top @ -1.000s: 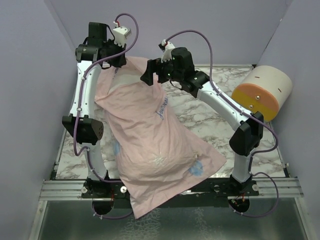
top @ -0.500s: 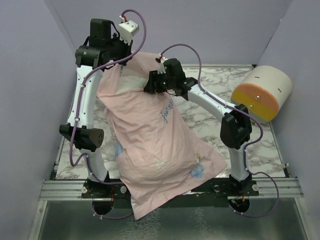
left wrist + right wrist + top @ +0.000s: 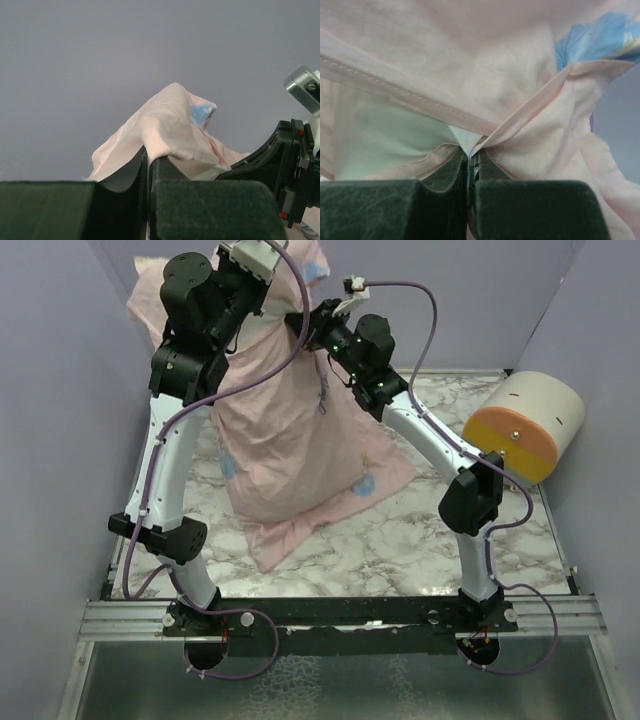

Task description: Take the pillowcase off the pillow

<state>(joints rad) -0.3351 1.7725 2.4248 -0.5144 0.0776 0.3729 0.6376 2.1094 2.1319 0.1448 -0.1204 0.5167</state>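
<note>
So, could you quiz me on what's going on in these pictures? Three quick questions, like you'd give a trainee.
1. True or false: the left gripper and the right gripper are both shut on the pillowcase.
2. Where is the cream-and-orange cylinder? A) at the right side of the table; B) under the pillowcase; C) in a gripper.
3. Fill in: the pillowcase's lower end rests on the marbled ___.
Key: 1 true; 2 A; 3 table.
</note>
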